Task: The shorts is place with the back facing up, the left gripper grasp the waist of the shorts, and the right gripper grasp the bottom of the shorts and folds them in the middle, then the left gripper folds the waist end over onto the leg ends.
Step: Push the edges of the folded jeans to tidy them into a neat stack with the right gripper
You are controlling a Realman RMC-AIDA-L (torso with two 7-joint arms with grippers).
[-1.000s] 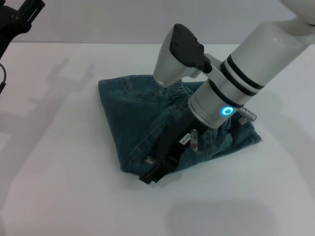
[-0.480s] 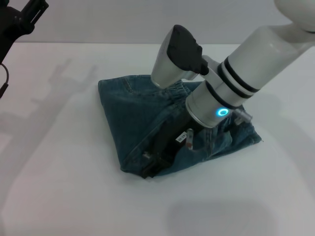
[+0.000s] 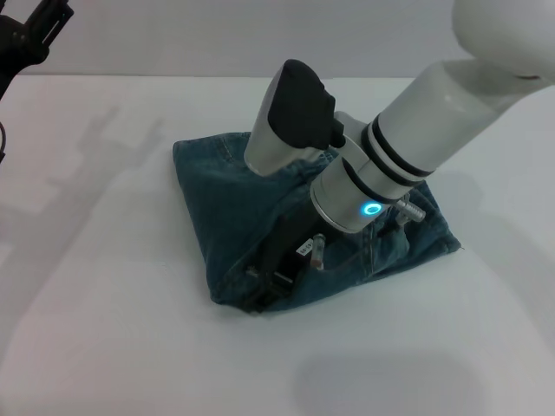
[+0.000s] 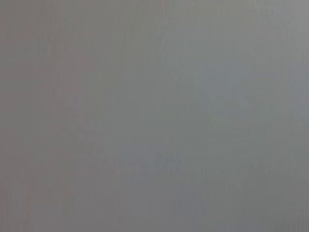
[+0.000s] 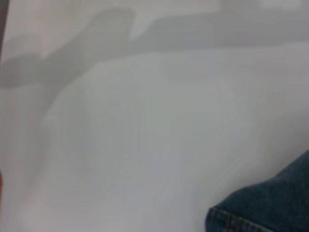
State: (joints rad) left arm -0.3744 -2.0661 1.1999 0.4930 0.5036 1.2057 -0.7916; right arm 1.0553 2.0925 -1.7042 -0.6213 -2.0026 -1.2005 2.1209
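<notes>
I am lowering my right gripper (image 3: 260,290) onto the near corner of the shorts (image 3: 234,186), folded on the bench (image 3: 113,347); grip state indeterminate. Next: push the corner inward. Left gripper (image 3: 30,30) parked far beyond the shorts.

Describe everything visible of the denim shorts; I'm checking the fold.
The shorts are faded blue denim, lying folded into a compact, roughly triangular bundle on the white table. Seams and orange stitching show. The right gripper presses onto their near edge, its arm covering the middle. A stitched hem corner shows in the right wrist view.
</notes>
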